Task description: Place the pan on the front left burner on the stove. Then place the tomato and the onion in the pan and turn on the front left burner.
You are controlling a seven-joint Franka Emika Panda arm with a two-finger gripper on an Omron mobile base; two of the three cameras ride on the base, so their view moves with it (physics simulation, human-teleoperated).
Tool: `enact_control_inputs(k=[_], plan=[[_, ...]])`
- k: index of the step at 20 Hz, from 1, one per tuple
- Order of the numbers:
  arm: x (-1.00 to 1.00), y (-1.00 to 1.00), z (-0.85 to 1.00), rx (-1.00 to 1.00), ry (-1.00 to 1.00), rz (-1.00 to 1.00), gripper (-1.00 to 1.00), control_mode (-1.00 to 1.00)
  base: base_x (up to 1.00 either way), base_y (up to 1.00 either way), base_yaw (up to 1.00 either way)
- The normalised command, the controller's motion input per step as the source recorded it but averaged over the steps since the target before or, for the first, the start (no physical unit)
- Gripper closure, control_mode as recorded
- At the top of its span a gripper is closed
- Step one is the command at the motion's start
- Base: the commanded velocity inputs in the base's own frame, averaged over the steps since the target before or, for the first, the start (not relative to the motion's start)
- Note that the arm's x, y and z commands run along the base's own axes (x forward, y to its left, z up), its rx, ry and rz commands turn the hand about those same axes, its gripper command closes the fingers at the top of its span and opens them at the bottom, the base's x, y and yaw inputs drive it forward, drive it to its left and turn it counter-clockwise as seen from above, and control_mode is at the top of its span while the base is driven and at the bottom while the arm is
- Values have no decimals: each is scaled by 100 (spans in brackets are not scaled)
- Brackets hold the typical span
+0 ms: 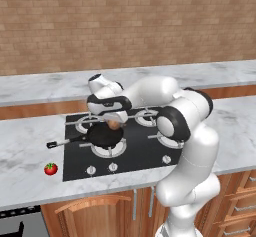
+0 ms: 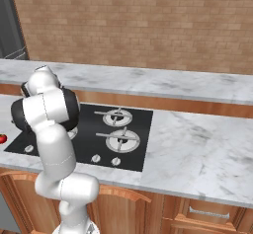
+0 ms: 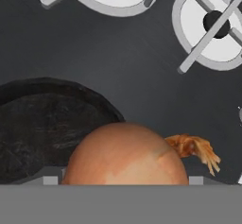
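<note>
Brick walling backs the marble tabletop (image 1: pixel 25 156) carrying the stove (image 1: pixel 150 153). From the left base, the pan (image 1: pixel 104 136) sits on the front left burner (image 1: pixel 111 150), and the tomato (image 1: pixel 50 169) lies on marble beside the stove. Hand view adds the onion's (image 3: pixel 126 156) wispy root. The arm bends forward, its gripper (image 1: pixel 115 124) spread around the onion above the pan.

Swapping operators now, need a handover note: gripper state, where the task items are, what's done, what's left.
Gripper: over the pan, onion between its jaws, which stand wide; release not confirmed.
Pan: on the front left burner of the stove, handle pointing left.
Tomato: on the counter left of the stove.
Done: pan placed.
Left: drop the onion in the pan, add the tomato, turn on the front left burner.
</note>
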Motion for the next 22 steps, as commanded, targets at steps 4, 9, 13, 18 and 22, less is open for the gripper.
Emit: enact_control_inputs(k=[4,9,13,18,22], plan=[[7,0,-15,1,0,0,100,-100,0,0,0],[5,0,-16,0,0,0,100,-100,0,0,0],[4,0,-14,1,0,0,100,-100,0,0,0],[2,0,-10,1,0,0,100,-100,0,0,0],[7,0,-6,1,0,0,100,-100,0,0,0]])
